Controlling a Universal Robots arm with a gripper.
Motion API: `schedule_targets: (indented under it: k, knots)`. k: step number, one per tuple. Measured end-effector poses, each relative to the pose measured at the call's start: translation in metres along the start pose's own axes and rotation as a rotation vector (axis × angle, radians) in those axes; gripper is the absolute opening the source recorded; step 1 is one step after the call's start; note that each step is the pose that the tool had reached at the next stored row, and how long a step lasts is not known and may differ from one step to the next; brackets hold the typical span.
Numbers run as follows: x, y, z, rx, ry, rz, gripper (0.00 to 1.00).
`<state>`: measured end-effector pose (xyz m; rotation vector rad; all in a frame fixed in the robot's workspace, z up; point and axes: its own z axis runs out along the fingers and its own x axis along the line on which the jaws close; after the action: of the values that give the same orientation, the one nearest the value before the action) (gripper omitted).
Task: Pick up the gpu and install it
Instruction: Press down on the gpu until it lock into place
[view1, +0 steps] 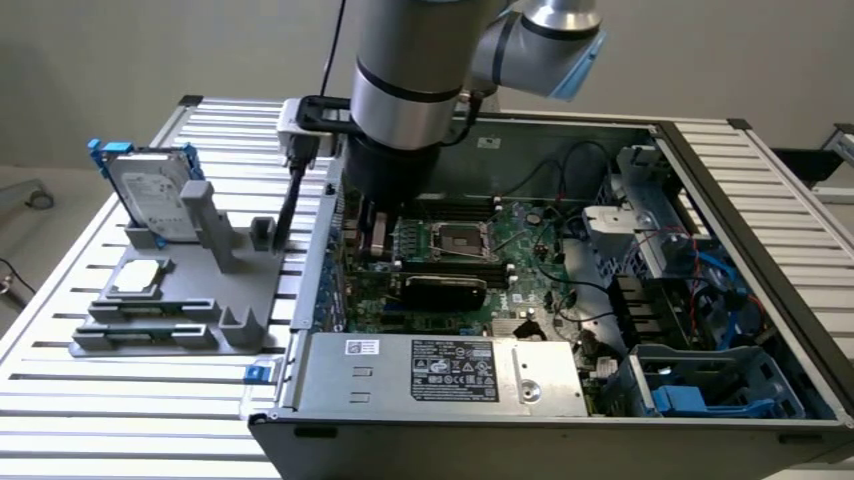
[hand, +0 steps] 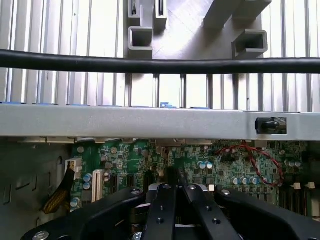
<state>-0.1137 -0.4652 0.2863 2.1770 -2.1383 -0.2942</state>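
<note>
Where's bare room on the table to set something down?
The slatted metal table is bare in front of the grey plastic parts holder, and behind the open grey computer case. Inside the case, over the green motherboard, it is crowded.

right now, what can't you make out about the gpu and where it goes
- Wrist view: the shut black fingers cover whatever they pinch and the part of the green motherboard beneath them.
- Exterior view: the grey robot arm hides the fingers and any card.

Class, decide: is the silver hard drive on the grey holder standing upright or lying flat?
Upright: the hard drive stands on edge in a slot of the grey holder.
</note>
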Motion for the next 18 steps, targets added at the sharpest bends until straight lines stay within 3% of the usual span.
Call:
schedule_targets:
  k: [4,7,10,14,18]
  knots:
    - [-0.0004,0.0025,-0.0007,-0.0249,0.0000,0.002,0.11]
    - [-0.0008,0.0036,-0.0024,-0.0339,0.0032,0.003,0.11]
    - [-0.0010,0.0042,-0.0038,-0.0383,0.0148,0.006,0.11]
    - [-0.0014,0.0049,-0.0047,-0.0453,0.0395,0.012,0.11]
    - [-0.0033,0.0057,-0.0088,-0.0536,0.0499,0.015,0.11]
